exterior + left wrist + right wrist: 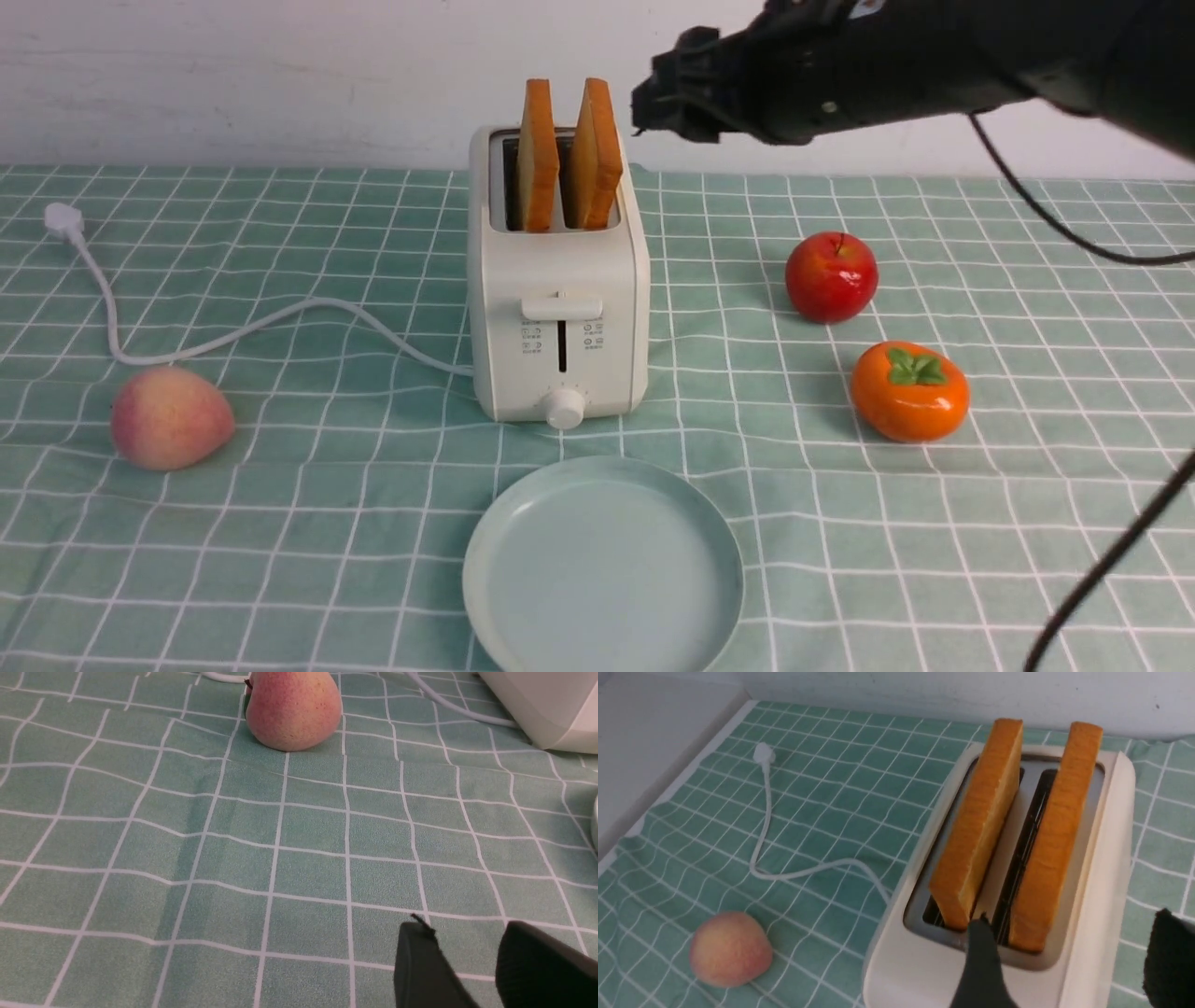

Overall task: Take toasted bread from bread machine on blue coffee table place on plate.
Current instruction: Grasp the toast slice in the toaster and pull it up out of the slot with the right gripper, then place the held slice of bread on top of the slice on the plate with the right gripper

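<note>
With both slices [595, 159] standing in the toaster [560, 271] at twelve o'clock, the right tool [1069, 952] is hovering empty toward one o'clock, jaws spread wide, and is needing to straddle one slice squarely before closing gently.

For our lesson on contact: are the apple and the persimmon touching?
Apart: the front view shows green cloth between the apple and the persimmon.
</note>
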Motion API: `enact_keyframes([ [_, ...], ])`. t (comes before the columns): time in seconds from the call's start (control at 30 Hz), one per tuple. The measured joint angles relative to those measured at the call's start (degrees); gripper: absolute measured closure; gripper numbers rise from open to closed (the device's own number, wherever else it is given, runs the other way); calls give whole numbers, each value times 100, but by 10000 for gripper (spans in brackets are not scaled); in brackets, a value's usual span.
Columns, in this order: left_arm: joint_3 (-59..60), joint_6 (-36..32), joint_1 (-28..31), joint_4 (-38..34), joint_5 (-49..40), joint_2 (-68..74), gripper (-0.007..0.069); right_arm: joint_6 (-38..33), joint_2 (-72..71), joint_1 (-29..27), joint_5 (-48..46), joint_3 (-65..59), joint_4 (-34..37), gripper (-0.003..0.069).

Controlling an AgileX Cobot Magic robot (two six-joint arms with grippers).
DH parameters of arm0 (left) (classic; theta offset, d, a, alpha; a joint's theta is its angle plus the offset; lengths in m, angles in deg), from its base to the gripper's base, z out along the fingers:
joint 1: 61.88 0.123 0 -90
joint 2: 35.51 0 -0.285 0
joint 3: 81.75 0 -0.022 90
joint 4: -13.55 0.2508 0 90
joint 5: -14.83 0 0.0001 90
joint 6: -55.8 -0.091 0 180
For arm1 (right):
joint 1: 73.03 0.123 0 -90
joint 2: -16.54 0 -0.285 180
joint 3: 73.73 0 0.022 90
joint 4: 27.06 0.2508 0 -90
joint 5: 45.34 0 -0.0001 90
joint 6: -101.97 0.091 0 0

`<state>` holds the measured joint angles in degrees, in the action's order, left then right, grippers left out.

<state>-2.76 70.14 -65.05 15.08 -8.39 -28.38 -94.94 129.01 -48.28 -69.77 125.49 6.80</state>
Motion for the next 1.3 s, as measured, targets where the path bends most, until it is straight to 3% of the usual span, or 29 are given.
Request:
enact_keyframes([
  [0.43,0,0,0,0,0,0,386,-288,871,241,1223,-1,187,226],
  [0.6,0,0,0,0,0,0,386,-289,916,241,1317,-1,192,366],
  [0.67,0,0,0,0,0,0,386,-289,916,241,1321,1,218,513],
  [0.73,0,0,0,0,0,0,386,-289,905,241,1329,6,237,603],
  [1.03,0,0,0,0,15,0,386,-291,108,172,1253,0,161,604],
  [1.3,0,0,0,-205,862,0,386,-296,-1059,-411,-88,16,-229,604],
])
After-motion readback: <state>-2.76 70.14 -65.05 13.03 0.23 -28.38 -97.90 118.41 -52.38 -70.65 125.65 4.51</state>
